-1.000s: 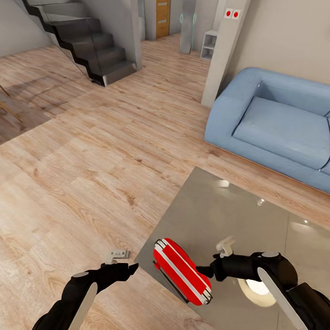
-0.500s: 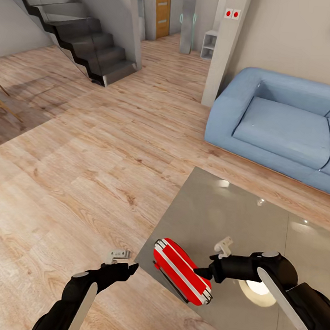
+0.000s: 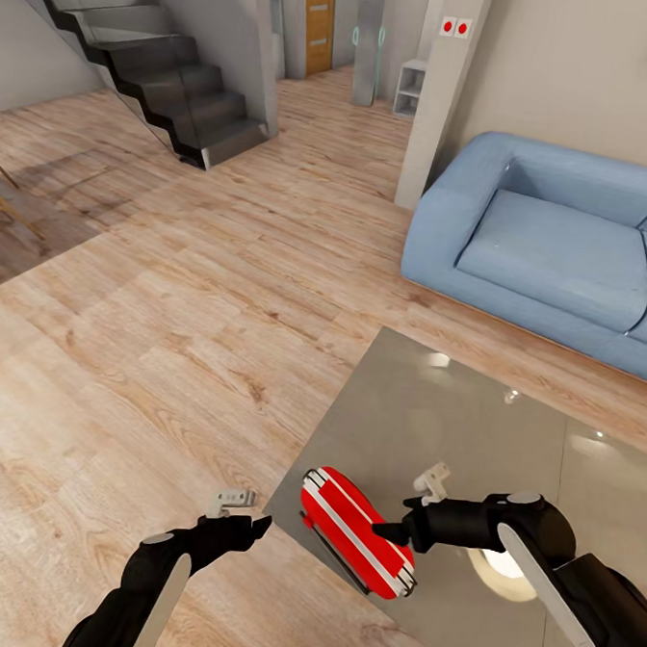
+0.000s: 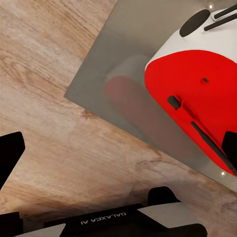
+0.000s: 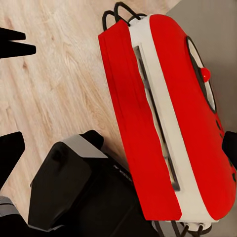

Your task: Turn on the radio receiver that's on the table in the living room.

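The red radio (image 3: pixel 352 530), with white bands, lies at the near left corner of the glossy grey table (image 3: pixel 433 408). My right gripper (image 3: pixel 383 532) is open, its tip above the radio's right side. In the right wrist view the radio (image 5: pixel 173 123) lies lengthwise ahead between the spread fingers (image 5: pixel 10 153), its round dial and red knob showing. My left gripper (image 3: pixel 259 525) hangs open over the floor just left of the table's corner. The left wrist view has the radio's red end (image 4: pixel 197 89) on the table (image 4: pixel 133 39).
A pale-blue sofa (image 3: pixel 561 244) stands beyond the table at the right. A beige pillar (image 3: pixel 446 91) and dark stairs (image 3: pixel 158 61) are at the back. Light wood floor (image 3: pixel 168 332) spreads left of the table. My left arm (image 5: pixel 74 182) shows in the right wrist view.
My right gripper has slid left across the table, from the radio's right edge to above the radio. The left arm and the radio have stayed put.
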Controlling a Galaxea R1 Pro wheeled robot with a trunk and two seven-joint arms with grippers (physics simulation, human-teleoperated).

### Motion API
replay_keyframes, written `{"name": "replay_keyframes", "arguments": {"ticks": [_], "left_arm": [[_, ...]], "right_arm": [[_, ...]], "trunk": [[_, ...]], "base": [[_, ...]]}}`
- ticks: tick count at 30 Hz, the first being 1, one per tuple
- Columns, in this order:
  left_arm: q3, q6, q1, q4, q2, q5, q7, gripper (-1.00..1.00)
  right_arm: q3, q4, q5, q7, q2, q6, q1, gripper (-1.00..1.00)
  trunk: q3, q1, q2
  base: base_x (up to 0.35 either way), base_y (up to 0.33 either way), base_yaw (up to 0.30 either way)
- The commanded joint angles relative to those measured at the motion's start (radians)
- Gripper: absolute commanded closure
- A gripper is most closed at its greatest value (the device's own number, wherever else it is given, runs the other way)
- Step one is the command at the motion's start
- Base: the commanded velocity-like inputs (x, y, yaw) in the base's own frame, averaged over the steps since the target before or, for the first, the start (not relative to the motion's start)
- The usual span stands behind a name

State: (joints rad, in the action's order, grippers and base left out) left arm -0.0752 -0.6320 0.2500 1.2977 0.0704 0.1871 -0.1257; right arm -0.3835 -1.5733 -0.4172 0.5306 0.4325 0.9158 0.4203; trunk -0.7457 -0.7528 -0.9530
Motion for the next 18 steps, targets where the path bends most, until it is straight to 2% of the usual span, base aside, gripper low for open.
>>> {"name": "replay_keyframes", "arguments": {"ticks": [1,10,13,18], "left_arm": [[0.0,0.0,0.0,0.0,0.0,0.0,0.0,-1.0],[0.0,0.0,0.0,0.0,0.0,0.001,0.0,-1.0],[0.0,0.0,0.0,0.0,0.0,0.002,0.0,-1.0],[0.0,0.0,0.0,-0.001,0.0,0.002,0.001,-1.0]], "right_arm": [[0.0,0.0,0.0,0.0,-0.002,0.0,0.0,-1.0],[-0.001,-0.001,-0.001,0.0,-0.01,0.0,0.0,-1.0],[-0.002,0.0,0.0,-0.001,-0.033,0.0,0.0,-1.0],[-0.003,0.001,0.01,-0.002,-0.049,0.003,0.0,-1.0]], "trunk": [[0.0,0.0,0.0],[0.0,0.0,0.0],[0.0,0.0,0.0],[0.0,0.0,0.0]], "base": [[0.0,0.0,0.0],[0.0,0.0,0.0],[0.0,0.0,0.0],[0.0,0.0,0.0]]}}
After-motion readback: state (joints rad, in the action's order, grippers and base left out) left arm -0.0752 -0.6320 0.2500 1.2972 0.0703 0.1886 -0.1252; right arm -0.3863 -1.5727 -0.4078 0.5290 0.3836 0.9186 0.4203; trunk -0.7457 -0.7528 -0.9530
